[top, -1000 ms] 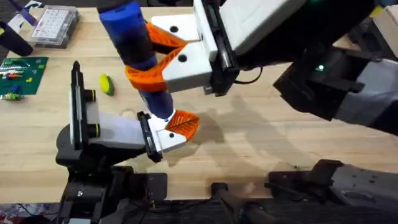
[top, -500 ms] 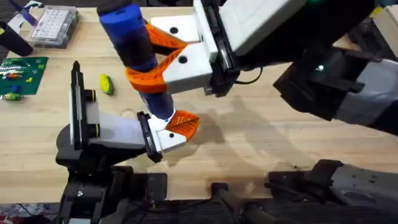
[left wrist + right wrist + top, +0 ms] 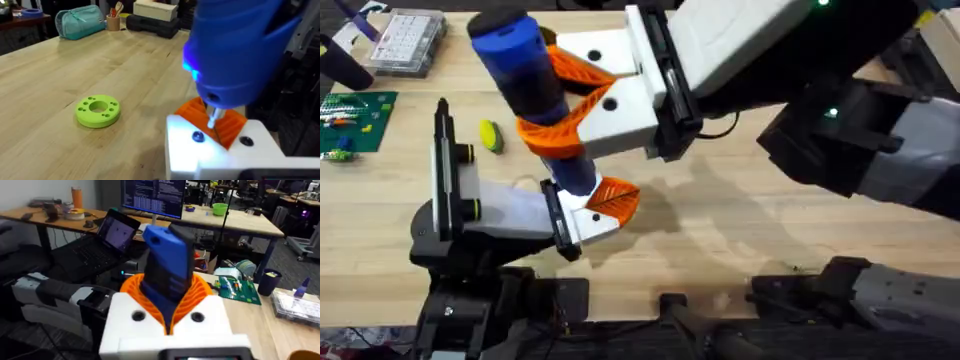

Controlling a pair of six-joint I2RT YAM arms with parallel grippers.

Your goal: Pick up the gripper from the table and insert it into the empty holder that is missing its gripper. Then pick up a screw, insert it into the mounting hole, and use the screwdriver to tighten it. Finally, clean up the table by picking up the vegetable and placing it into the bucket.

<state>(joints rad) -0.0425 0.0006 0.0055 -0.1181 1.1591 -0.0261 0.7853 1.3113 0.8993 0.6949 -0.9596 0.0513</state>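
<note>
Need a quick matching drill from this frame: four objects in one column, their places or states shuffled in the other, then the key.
1. blue pen-shaped screwdriver
2. small yellow-and-green oval vegetable
3. lime-green flat ring
4. white block gripper with orange ribbed finger

A. lies flat on bare wood, holes facing up
B. sits at the end of the grey-white holder
C. clamped upright in the right hand
D. lies on the table beside the holder's black upright plate

Pairs: 1-C, 2-D, 3-A, 4-B

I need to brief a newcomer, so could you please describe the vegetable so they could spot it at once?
Start at the holder near the table's front left. Just beyond its black upright plate, on bare wood, lies the vegetable: a small yellow oval with a green end, unlike the flat green circuit board farther left.
</note>
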